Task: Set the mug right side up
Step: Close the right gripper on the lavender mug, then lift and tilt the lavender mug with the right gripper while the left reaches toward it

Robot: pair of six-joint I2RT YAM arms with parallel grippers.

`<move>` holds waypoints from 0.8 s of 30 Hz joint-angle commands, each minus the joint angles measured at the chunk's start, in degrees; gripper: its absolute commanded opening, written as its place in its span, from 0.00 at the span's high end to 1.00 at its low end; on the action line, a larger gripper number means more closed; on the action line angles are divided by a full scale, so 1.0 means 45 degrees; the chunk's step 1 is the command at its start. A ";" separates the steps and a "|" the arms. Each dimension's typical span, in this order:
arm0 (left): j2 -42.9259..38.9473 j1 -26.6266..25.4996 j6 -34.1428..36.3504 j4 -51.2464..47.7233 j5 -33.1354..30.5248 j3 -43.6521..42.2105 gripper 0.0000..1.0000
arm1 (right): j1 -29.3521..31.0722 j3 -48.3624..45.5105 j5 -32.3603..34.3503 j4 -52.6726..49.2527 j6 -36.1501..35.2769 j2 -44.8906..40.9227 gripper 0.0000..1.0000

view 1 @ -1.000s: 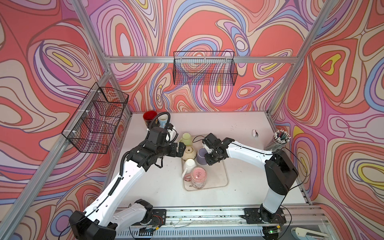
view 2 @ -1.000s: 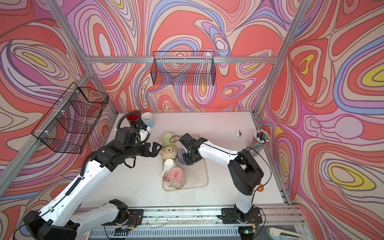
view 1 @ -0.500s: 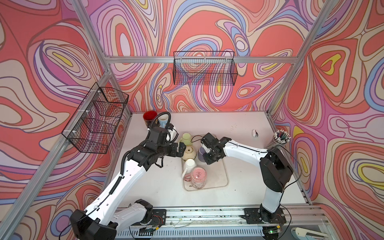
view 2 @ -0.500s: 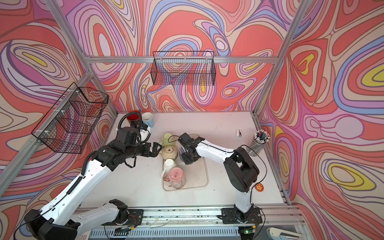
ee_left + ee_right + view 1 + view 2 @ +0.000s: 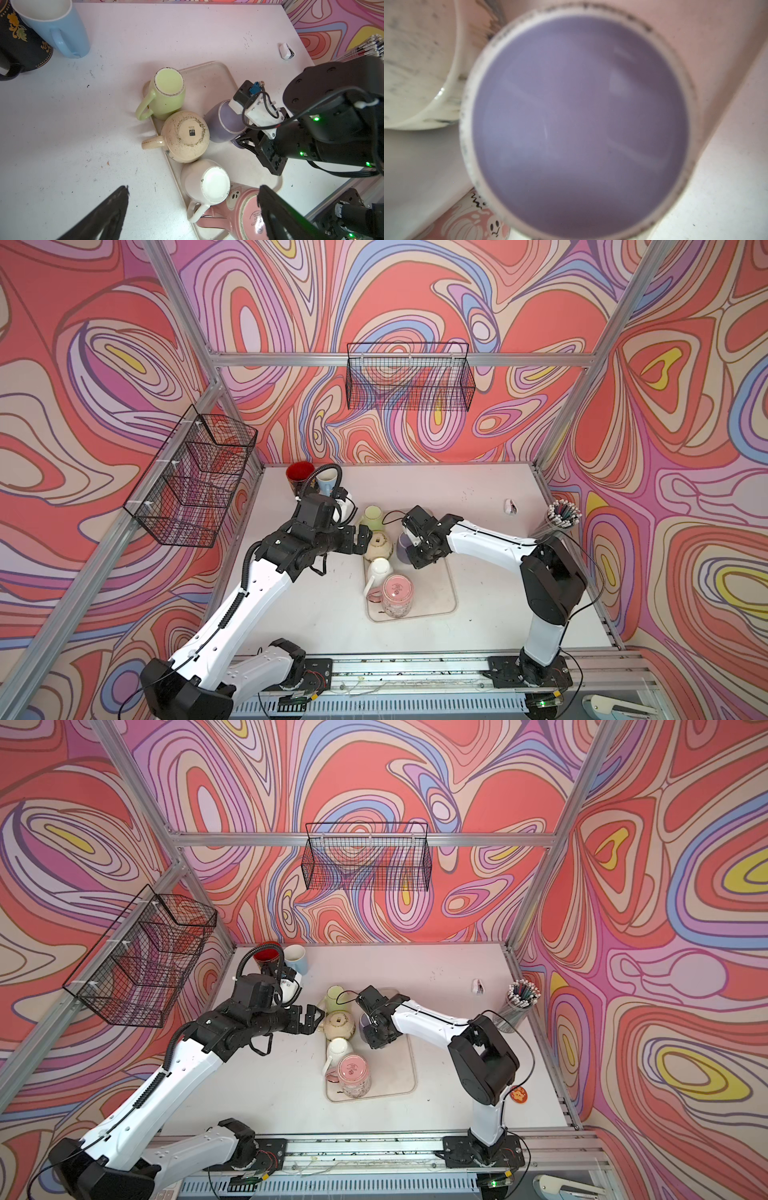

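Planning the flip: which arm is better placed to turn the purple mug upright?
Right. The right gripper grips the upside-down purple mug by its handle; the left gripper hangs open beside the beige mug, holding nothing.

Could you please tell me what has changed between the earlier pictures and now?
The right gripper slid left in the top views, toward the purple mug, and closed on its handle. The mug itself does not appear to have shifted on the tray. The left gripper stayed open beside the cream mug, and the other mugs are where they were.
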 commanded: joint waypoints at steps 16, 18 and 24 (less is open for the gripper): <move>-0.0547 -0.0091 0.0257 0.0526 0.0235 -0.0371 0.00 | -0.1126 -0.1273 -0.2031 0.1900 0.1191 -0.3982 1.00; -0.0606 -0.0095 0.0233 0.0620 0.0319 -0.0425 0.00 | -0.1422 -0.1663 -0.2685 0.2437 0.1331 -0.4474 1.00; -0.0718 -0.0092 0.0058 0.0925 0.0690 -0.0565 0.01 | -0.2216 -0.2769 -0.4743 0.4347 0.1823 -0.5966 1.00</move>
